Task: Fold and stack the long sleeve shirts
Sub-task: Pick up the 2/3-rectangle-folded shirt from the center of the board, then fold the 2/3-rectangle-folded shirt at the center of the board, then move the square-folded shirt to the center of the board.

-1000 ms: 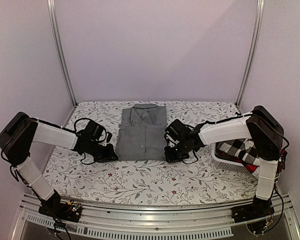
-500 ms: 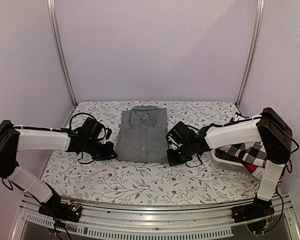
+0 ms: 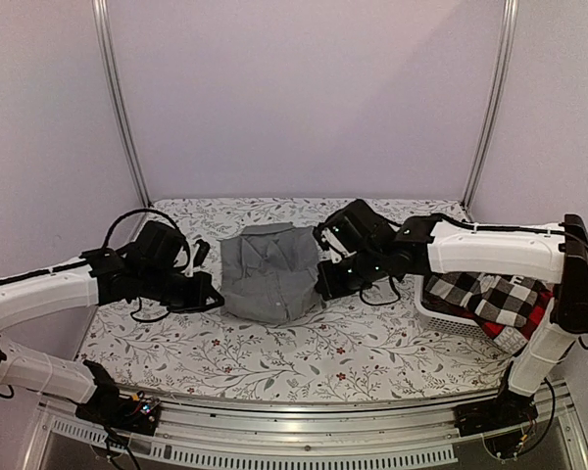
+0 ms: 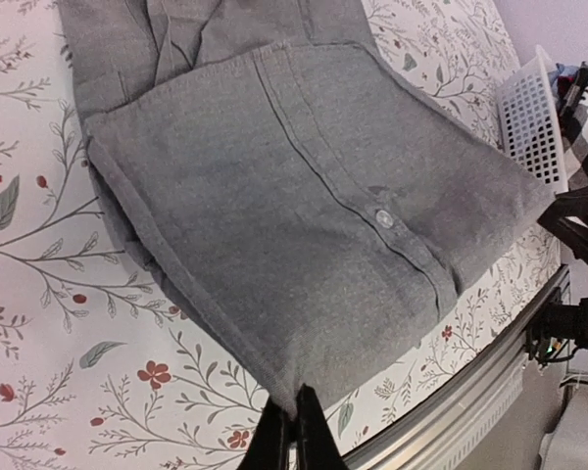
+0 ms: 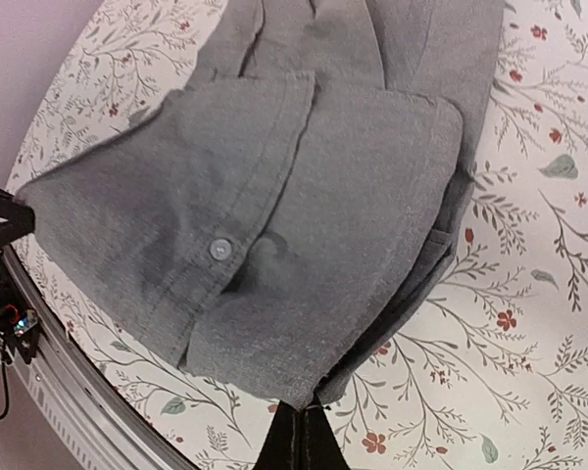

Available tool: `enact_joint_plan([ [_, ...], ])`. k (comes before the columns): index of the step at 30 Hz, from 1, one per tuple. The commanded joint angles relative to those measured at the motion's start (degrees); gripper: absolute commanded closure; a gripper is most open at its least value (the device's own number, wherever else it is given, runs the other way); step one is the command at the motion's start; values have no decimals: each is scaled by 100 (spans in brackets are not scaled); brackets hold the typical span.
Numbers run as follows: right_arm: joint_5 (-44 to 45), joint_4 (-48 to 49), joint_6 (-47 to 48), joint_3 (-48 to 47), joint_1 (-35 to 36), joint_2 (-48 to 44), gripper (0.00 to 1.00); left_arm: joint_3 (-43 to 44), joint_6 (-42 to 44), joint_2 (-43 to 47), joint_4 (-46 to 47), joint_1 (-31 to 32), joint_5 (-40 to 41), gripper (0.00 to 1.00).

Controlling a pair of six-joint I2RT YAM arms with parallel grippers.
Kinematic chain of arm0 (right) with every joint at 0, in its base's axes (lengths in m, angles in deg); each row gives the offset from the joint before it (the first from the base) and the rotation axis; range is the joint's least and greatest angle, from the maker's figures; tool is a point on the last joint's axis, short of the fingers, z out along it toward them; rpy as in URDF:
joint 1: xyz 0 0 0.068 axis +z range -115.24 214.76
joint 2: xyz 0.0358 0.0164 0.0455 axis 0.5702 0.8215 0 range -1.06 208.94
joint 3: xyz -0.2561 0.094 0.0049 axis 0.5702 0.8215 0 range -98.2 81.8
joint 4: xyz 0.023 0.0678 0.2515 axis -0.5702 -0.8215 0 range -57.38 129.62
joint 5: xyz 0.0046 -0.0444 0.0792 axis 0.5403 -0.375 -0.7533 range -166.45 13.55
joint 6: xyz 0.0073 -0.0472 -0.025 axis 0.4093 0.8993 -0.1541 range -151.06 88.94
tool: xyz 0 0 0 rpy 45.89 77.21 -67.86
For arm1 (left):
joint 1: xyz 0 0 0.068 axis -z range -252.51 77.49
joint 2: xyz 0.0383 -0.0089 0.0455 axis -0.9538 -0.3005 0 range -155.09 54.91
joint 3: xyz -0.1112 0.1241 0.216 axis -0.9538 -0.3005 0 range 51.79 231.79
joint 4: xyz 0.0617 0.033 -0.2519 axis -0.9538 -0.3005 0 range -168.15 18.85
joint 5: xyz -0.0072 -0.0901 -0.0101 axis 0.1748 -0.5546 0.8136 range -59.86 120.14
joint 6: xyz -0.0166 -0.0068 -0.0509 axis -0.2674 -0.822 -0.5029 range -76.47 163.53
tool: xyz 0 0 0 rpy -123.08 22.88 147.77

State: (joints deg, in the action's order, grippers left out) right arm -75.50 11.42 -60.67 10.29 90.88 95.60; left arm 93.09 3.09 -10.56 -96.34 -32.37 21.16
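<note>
Two arms on one garment, and from the top camera we see the grey shirt (image 3: pixel 269 269) sitting mid-table on the flowered table (image 3: pixel 274 360), bunched and humped up between the grippers. We've got the left gripper (image 3: pixel 212 296) clamped on its near left corner and the right gripper (image 3: pixel 325 288) clamped on its near right corner. Over on the right, the white basket (image 3: pixel 429 309) holds a black-and-white checked shirt (image 3: pixel 482 291) with a red-and-black checked shirt (image 3: pixel 497 329) tucked beneath it.

Switching to the left wrist, we're looking straight along the closed fingers. The left gripper (image 4: pixel 294 419) has its jaws pinched together on the corner of the grey shirt (image 4: pixel 304 215), and the cloth fans away from the pinch, lifted above the table (image 4: pixel 39 323). One button (image 4: pixel 383 218) shows on the placket running across the panel. The collar end lies flat further back. We can see the basket (image 4: pixel 529 113) at the top right.

Now the right wrist, and it's the mirror picture. The right gripper (image 5: pixel 299 423) is closed tight on the opposite corner of the grey shirt (image 5: pixel 314 196), the fabric spreading out from the fingertips. A button (image 5: pixel 219 249) sits on the placket, and the far corner stretches off to the left edge of view above the table (image 5: pixel 529 255).
</note>
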Motion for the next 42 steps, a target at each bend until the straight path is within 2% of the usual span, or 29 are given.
enact_joint_plan([
  [1, -214, -173, 205, -1128, -345, 304, 100, 644, 462, -429, 27, -622, -253, 100],
  [6, -280, 0, 511, -2601, -989, 1395, 100, 1666, 1090, -1891, 374, -1579, -578, 100],
  [12, -544, 431, 569, -4165, -1619, 3446, 100, 2951, 1145, -3964, 1188, -2407, -879, 100],
  [16, -738, 548, 490, -4991, -1864, 4428, 100, 3906, 1175, -5298, 1093, -2490, -1016, 100],
  [20, -937, 678, 456, -4868, -1903, 4766, 100, 4100, 1087, -5768, 1184, -2434, -1182, 100],
  [24, -1211, 1189, 358, -3642, -1857, 4389, 100, 3541, 956, -5349, 1412, -2203, -1169, 100],
  [31, -1195, 1641, 218, -1720, -1529, 3275, 100, 1715, 311, -3981, 2000, -1606, -960, 100],
  [36, -820, 1656, 110, -660, -1100, 2119, 100, 809, -21, -2762, 1896, -961, -502, 100],
  [42, -369, 1503, -18, 130, -734, 661, 100, 494, -278, -1576, 1300, -447, -68, 100],
])
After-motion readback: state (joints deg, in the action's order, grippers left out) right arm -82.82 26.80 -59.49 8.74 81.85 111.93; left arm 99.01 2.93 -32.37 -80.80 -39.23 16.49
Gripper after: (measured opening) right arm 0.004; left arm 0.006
